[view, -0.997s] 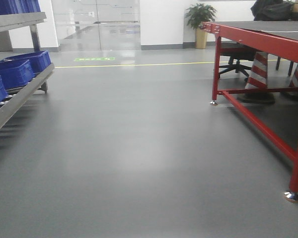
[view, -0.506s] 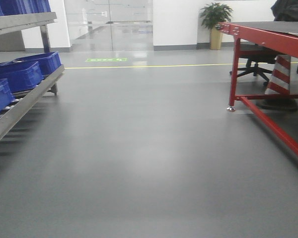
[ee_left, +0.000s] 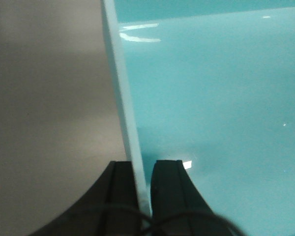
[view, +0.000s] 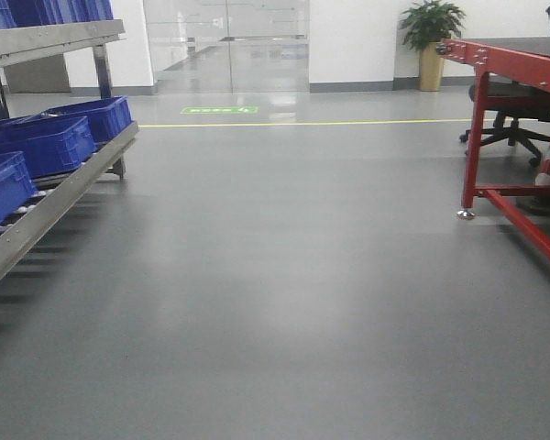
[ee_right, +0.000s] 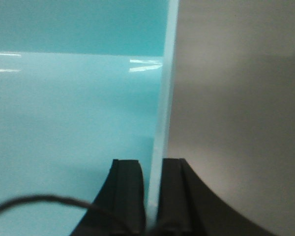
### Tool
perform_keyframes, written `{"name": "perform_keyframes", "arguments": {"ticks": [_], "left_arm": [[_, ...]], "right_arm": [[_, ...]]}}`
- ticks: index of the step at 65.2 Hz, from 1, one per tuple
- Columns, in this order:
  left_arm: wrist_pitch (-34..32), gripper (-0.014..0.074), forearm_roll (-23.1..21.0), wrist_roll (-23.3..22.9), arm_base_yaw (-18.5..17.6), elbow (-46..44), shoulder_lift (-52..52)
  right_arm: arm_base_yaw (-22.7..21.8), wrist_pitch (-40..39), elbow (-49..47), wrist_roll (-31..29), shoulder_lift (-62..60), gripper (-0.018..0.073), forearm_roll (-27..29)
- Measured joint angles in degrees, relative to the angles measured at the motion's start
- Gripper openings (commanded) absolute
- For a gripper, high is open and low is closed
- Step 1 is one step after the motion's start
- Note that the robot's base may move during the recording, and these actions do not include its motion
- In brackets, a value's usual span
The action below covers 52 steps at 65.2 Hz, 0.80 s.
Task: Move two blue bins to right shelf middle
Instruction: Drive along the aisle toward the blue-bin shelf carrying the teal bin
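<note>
- Swung rightward in the front view since a second ago: steel rack (view: 64,197) and red table (view: 518,66); more dark blue crates (view: 41,145) now show
- Nearest, left gripper (ee_left: 141,167) clamps a pale aqua bin (ee_left: 216,98) by its side wall; right gripper (ee_right: 151,164) pinches an aqua wall likewise, above grey floor (view: 284,275)
- Farthest, potted plant (view: 431,23) by the white wall (view: 357,37)

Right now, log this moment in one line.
left jaws: shut on bin wall | right jaws: shut on bin wall | ahead: crates left, table right
</note>
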Motion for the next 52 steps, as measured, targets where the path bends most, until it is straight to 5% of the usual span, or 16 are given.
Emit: {"name": "perform_keyframes", "arguments": {"ticks": [52], "left_arm": [[-9.1,-0.0111,0.4,0.1,0.0,0.0,0.0]], "right_arm": [[-0.1,-1.6,-0.1,0.1,0.0,-0.0151,-1.2]]}}
